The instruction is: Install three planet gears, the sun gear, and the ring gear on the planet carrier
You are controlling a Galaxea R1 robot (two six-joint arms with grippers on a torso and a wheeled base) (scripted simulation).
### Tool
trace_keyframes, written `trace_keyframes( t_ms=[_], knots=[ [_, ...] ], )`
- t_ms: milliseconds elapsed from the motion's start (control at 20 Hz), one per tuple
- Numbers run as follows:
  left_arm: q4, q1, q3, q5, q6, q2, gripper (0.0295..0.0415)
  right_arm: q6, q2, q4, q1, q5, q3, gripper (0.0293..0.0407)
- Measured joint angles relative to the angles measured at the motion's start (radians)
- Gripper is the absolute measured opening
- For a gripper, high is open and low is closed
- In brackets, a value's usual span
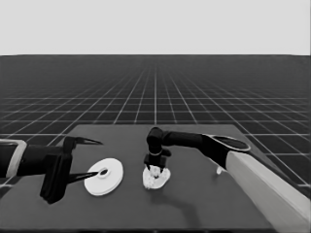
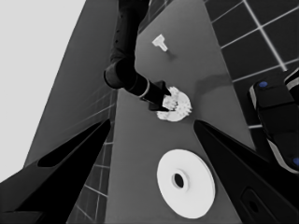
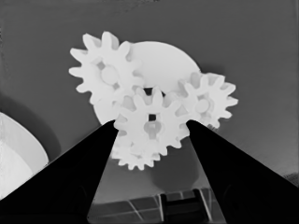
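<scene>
Right gripper (image 1: 155, 168) fingers grip the centre gear (image 3: 150, 125) between them over the smaller round part (image 3: 161, 65), three gears (image 3: 106, 73) meshed around it; larger round part (image 1: 103, 176) still uninstalled, lying between the parked left gripper (image 1: 92, 158)'s wide-open fingers.

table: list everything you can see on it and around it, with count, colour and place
larger round part: 1, white, flat on the table's left half, its hole under the left pincer's lower finger
smaller round part: 1, white, mid-table, mostly covered by gears
gears: 4, white, toothed, clustered on the smaller round part; the middle one sits between the right pincer's fingers
thin white piece: 1, white, on the table's right side, apart from the rest
table: 1, dark
left pincer: 1, black, open, waiting over the table's left end, holding nothing
right pincer: 1, black, pointing down at the gear cluster
</scene>
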Motion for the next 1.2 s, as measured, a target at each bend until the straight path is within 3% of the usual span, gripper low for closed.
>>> trace_keyframes(
  t_ms=[1200],
  knots=[
    [0.000, 0.000, 0.000, 0.000, 0.000, 0.000, 0.0385, 0.251, -0.001, 0.000, -0.004, 0.000, -0.001, 0.0310]
  ],
)
